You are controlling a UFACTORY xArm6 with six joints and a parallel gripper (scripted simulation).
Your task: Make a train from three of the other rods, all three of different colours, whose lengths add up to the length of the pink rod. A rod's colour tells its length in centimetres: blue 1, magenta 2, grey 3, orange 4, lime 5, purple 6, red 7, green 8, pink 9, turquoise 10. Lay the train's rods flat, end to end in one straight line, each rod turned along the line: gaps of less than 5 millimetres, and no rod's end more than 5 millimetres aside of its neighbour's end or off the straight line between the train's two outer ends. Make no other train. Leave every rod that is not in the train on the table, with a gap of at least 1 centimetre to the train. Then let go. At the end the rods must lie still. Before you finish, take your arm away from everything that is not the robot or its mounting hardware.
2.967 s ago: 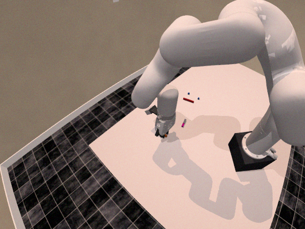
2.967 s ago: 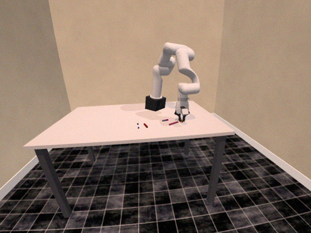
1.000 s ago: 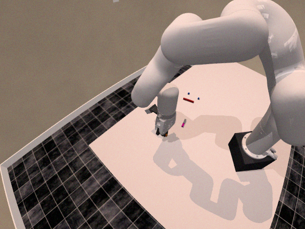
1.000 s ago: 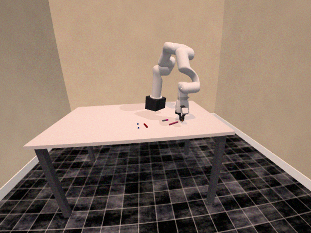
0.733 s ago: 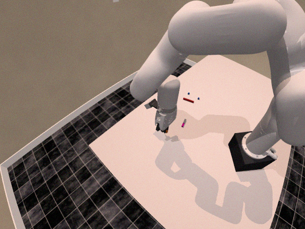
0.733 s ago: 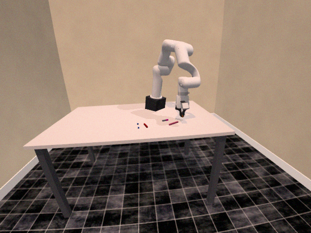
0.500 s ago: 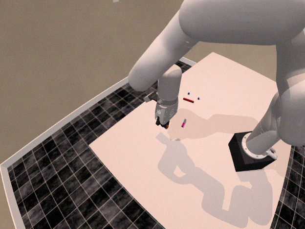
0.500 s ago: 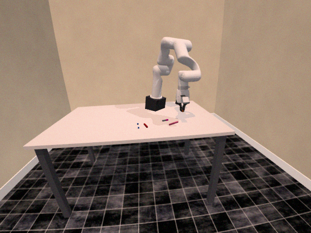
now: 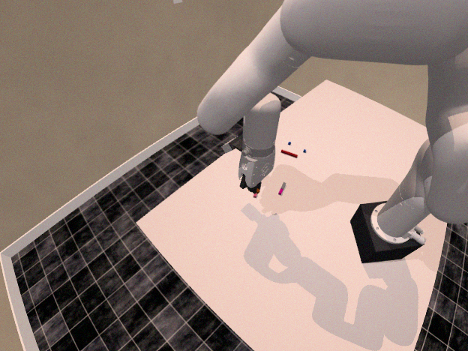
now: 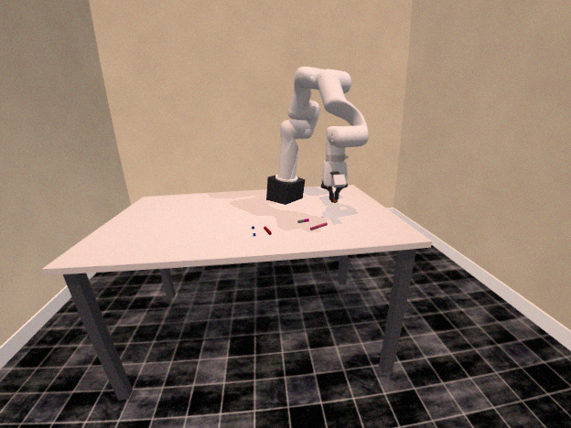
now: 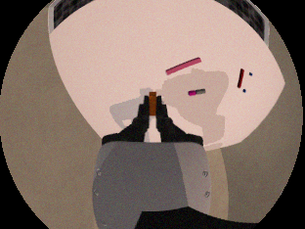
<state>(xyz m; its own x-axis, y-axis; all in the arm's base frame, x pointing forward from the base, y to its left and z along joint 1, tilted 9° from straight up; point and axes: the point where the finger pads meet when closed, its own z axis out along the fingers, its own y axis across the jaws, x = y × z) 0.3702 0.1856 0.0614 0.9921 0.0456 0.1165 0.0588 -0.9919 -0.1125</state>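
Observation:
My gripper (image 9: 251, 187) (image 10: 333, 198) (image 11: 152, 103) is shut on the orange rod (image 9: 258, 190) (image 10: 333, 200) (image 11: 152, 102) and holds it level above the table (image 9: 211, 260) (image 10: 184, 234). The pink rod (image 10: 318, 226) (image 11: 183, 66) lies flat; in the top view only its end (image 9: 255, 195) shows below the fingers. The magenta rod (image 9: 280, 191) (image 10: 306, 219) (image 11: 194, 93) and the grey rod (image 9: 283, 184) (image 10: 300, 220) (image 11: 201, 91) lie end to end in one line beside it. The red rod (image 9: 289, 153) (image 10: 266, 230) (image 11: 240, 78) lies farther off.
Two blue rods (image 9: 289, 142) (image 9: 304, 151) (image 10: 253, 227) (image 10: 253, 234) lie on the same side of the red rod. The arm's black base (image 9: 378, 241) (image 10: 285, 188) stands at the table's back edge. The arm casts wide shadows on the table.

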